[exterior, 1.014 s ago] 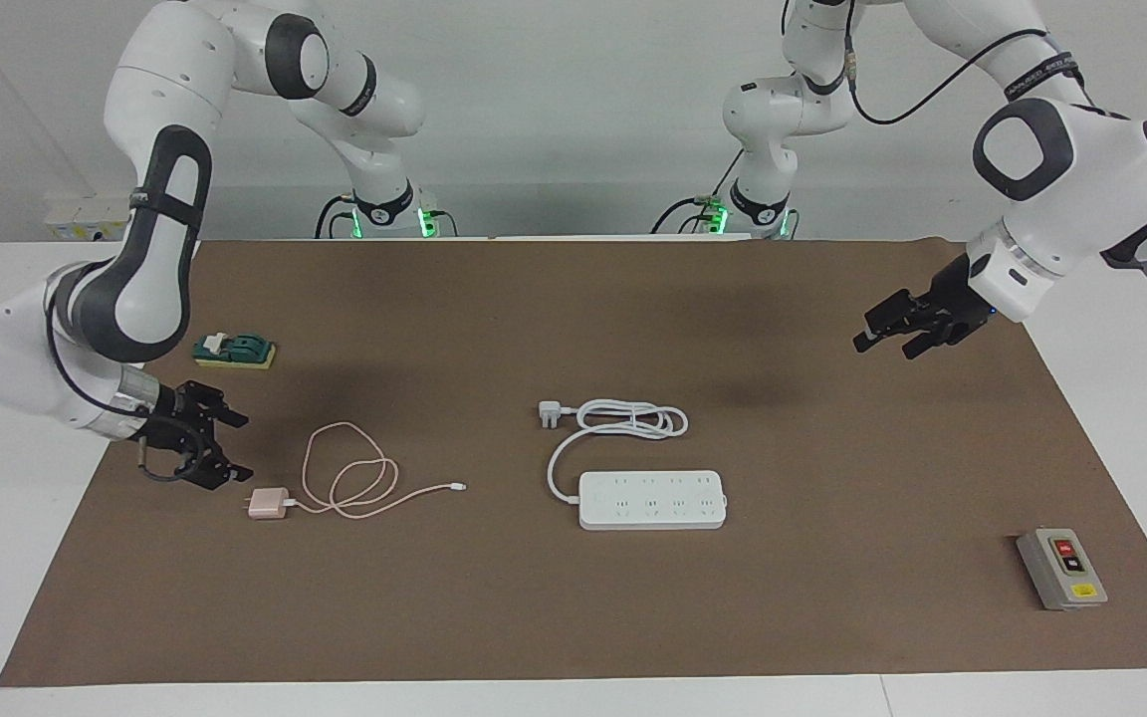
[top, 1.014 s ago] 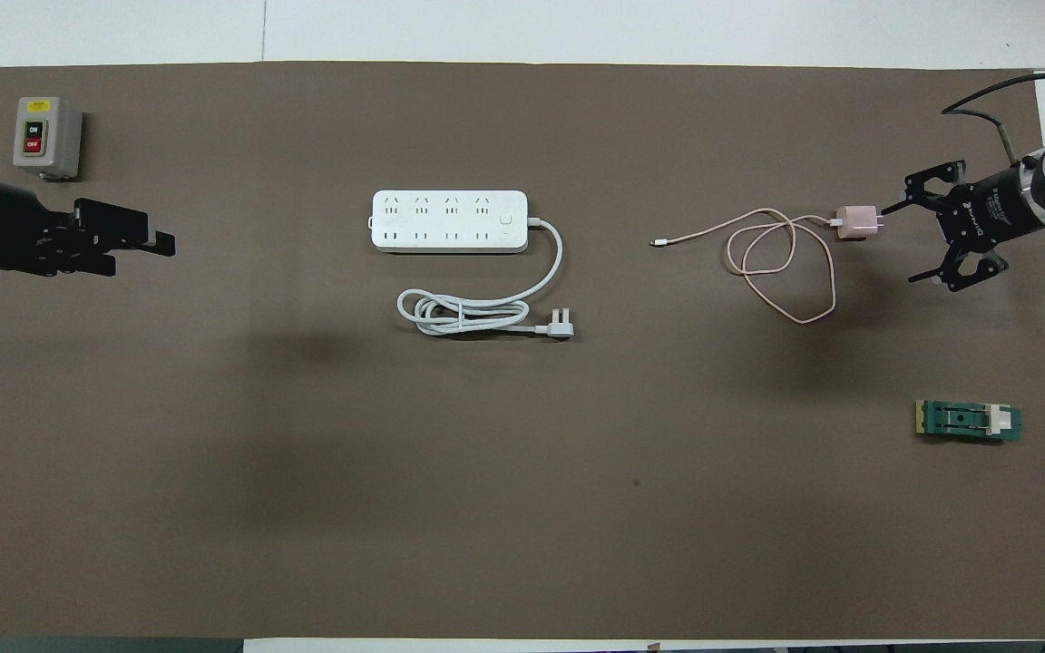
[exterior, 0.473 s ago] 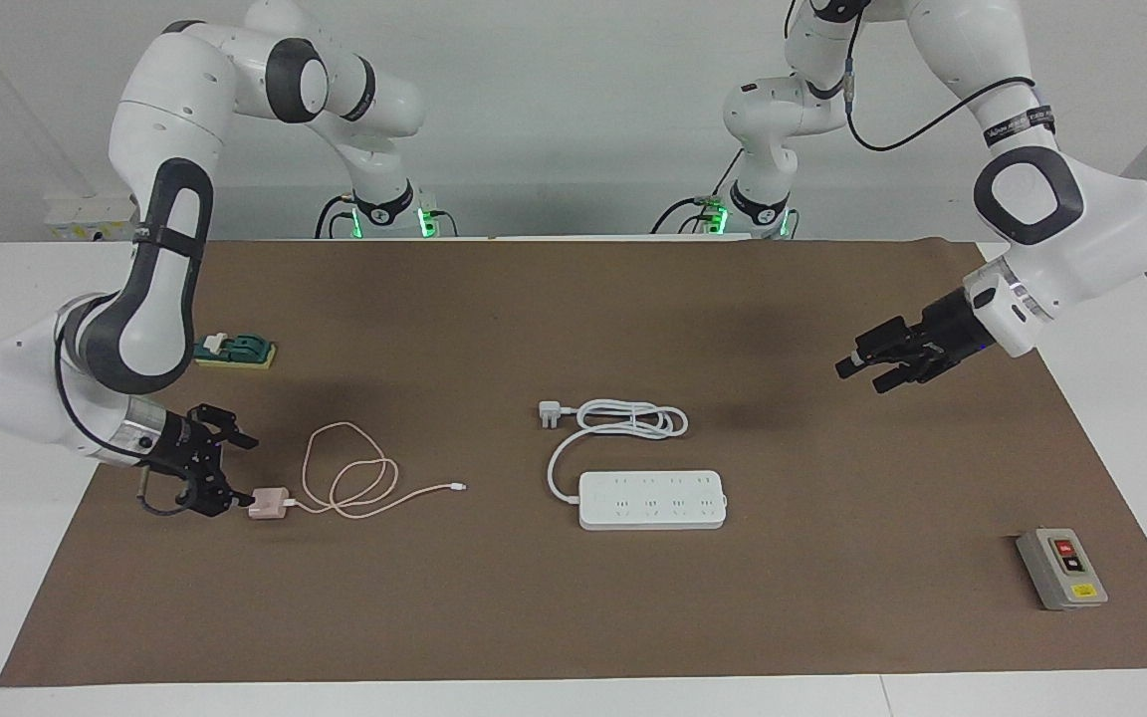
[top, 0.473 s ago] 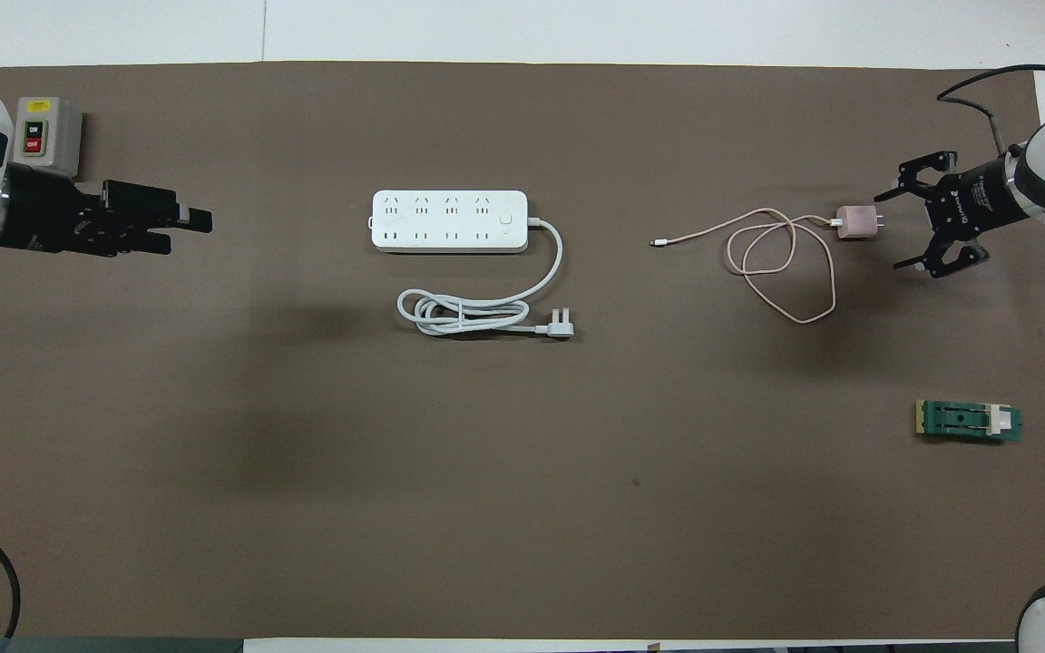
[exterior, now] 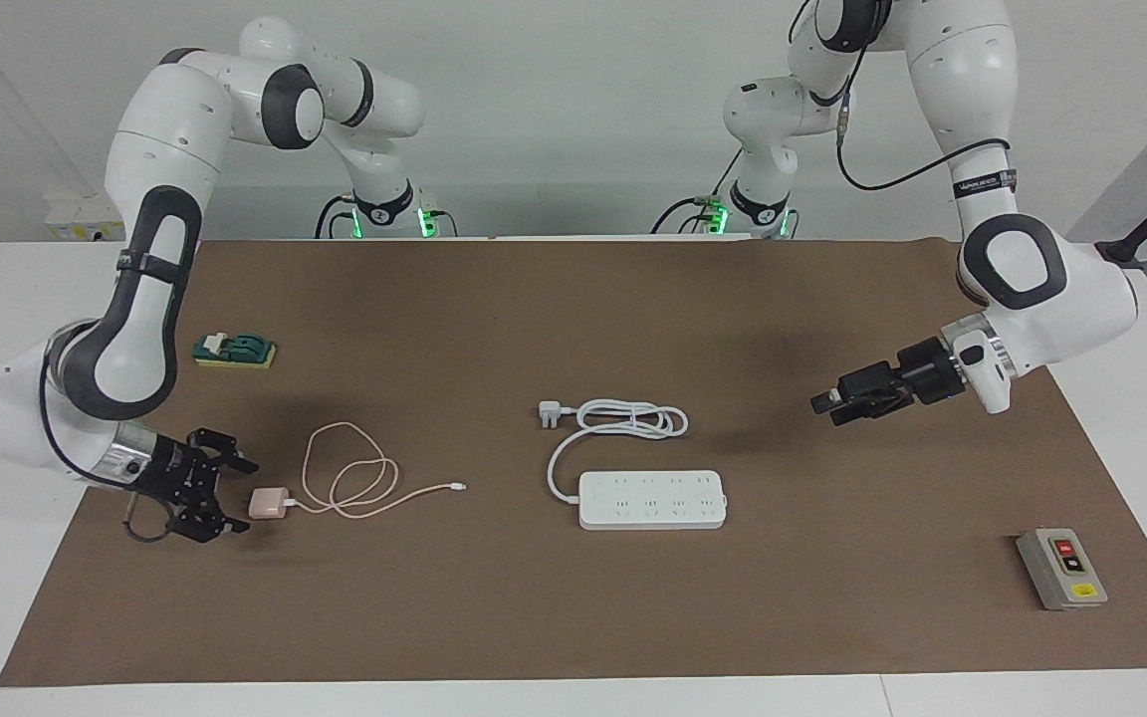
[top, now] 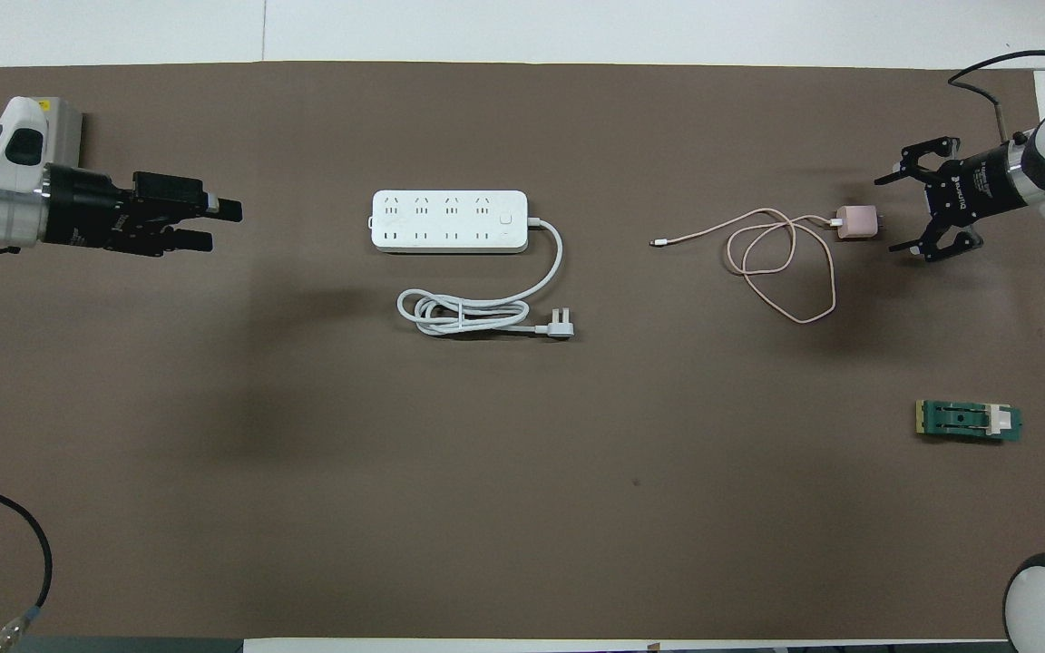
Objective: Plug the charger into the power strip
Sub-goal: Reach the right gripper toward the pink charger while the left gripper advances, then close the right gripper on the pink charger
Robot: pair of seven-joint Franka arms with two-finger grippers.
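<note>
A matte brown sheet covers the worktop (exterior: 573, 617), and on it lies the charger (exterior: 268, 503) — a small pale pink cube-shaped adapter of smooth plastic, toward the right arm's end, its thin pink cable (exterior: 349, 483) trailing off in loose loops toward the middle. The right gripper (exterior: 240, 496), black and skeletal, sits low just beside the cube with its fingers spread wide, one to each side of the adapter's prong end; it grips nothing, and whether a fingertip touches the cube cannot be told. At the middle lies the power strip (exterior: 652, 499), a long flat white bar with rounded corners and two rows of sockets, farther from the robots than its own thick white cord (exterior: 623, 420), which lies in a tidy coil ending in a white three-pin plug (exterior: 550, 413). The left gripper (exterior: 821, 407) hangs over bare sheet between the strip and the left arm's end, fingers wide apart and empty. A small grey box with red and black buttons (exterior: 1062, 569) sits at the left arm's end — a flat green block (exterior: 234, 350) lies at the right arm's end, nearer to the robots than the charger.
</note>
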